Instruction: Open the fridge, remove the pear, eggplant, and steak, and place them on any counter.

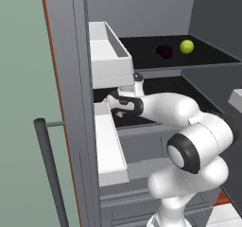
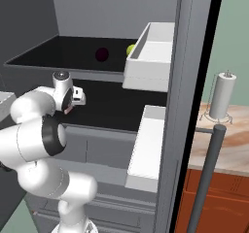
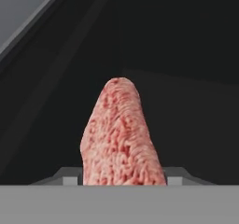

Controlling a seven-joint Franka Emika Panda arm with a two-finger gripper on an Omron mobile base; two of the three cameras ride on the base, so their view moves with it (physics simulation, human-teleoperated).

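So the gripper (image 3: 120, 178) is spread wide around the steak (image 3: 120, 134), which sits right between its fingertips. The arm's reaching into the open fridge (image 1: 71, 79) at the lower shelf, just under the shelf holding the pear (image 1: 186, 46) and eggplant (image 1: 164, 51).

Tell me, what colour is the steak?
Pinkish-red with a paler mottled grain; the steak shows best in the hand view.

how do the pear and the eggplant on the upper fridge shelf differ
The pear is bright yellow-green; the eggplant is dark purple, nearly black against the shelf. In the left base view the pear sits to the right and the eggplant to its left, apart from each other. Both are small, rounded and rest untouched on the same dark upper shelf of the open fridge.
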